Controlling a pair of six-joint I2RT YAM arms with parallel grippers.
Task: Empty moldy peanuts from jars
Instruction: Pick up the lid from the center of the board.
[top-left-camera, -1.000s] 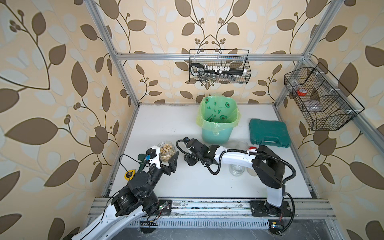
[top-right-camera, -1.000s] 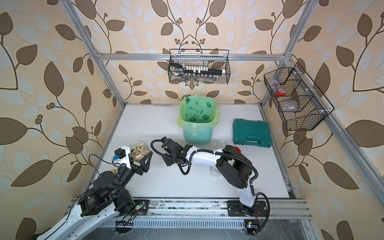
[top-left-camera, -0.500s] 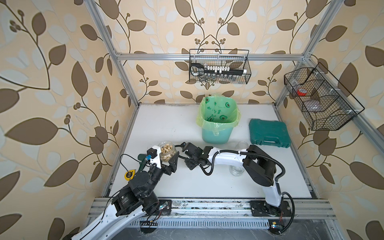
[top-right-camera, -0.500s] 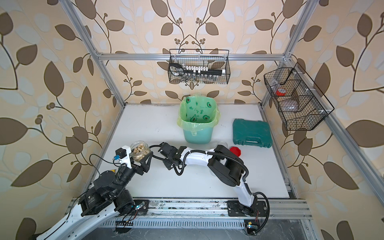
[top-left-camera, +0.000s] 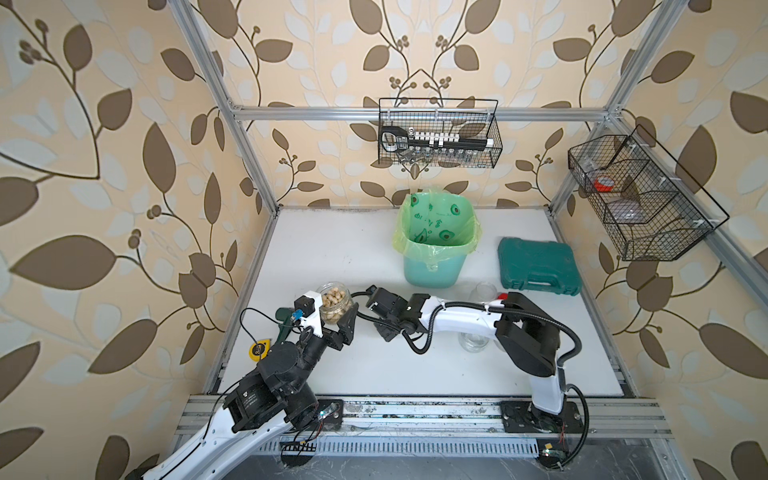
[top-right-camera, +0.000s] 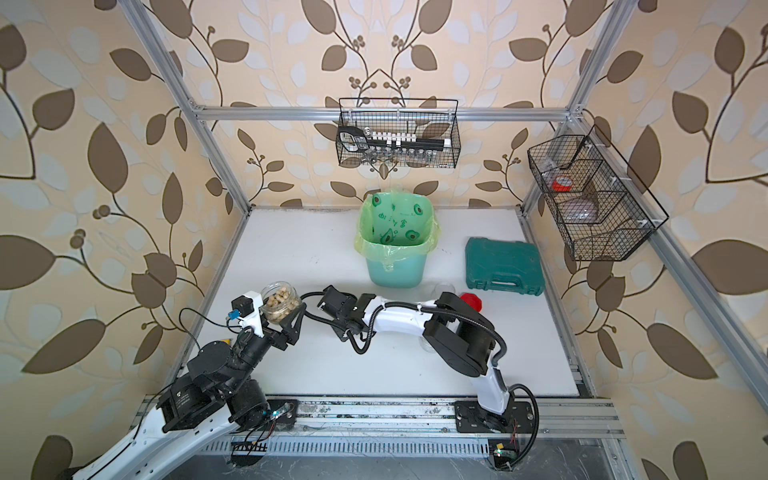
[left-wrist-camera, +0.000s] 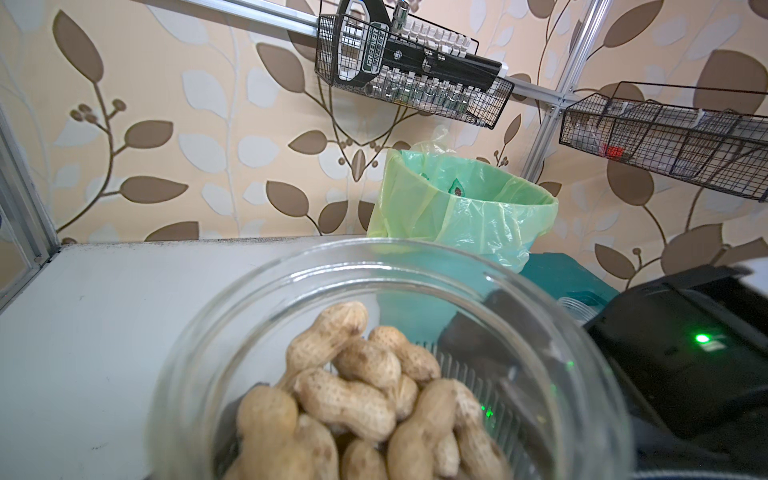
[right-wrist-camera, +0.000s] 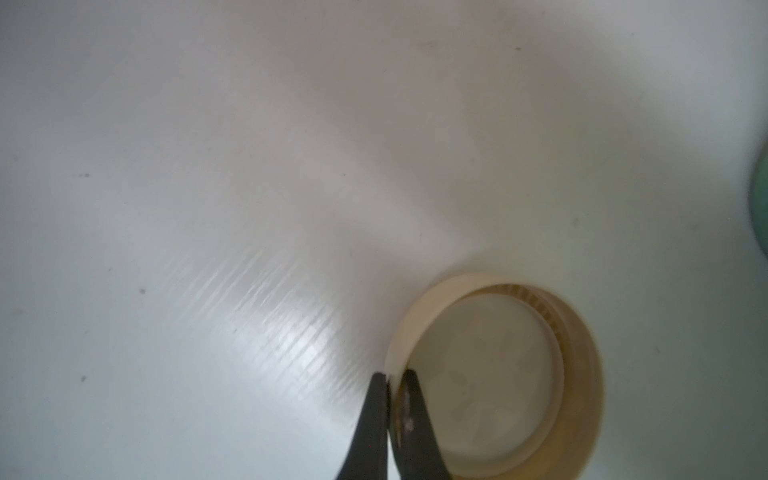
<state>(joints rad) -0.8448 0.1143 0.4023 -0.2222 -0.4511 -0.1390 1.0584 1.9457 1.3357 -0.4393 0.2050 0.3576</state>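
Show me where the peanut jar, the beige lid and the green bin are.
peanut jar (top-left-camera: 334, 309): in a top view, its glass wall.
beige lid (right-wrist-camera: 490, 382): right wrist view, its inner face.
green bin (top-left-camera: 432, 272): in a top view, its outer wall.

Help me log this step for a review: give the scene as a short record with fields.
left pincer: closed around the jar, which has no lid on
jar contents: peanuts in their shells, none poured out
right pincer: shut on the rim of the beige lid, inner side facing the wrist camera
bin: lined with a green bag, at the back of the table, apart from both arms
second jar: clear, looks empty, partly hidden under the right arm
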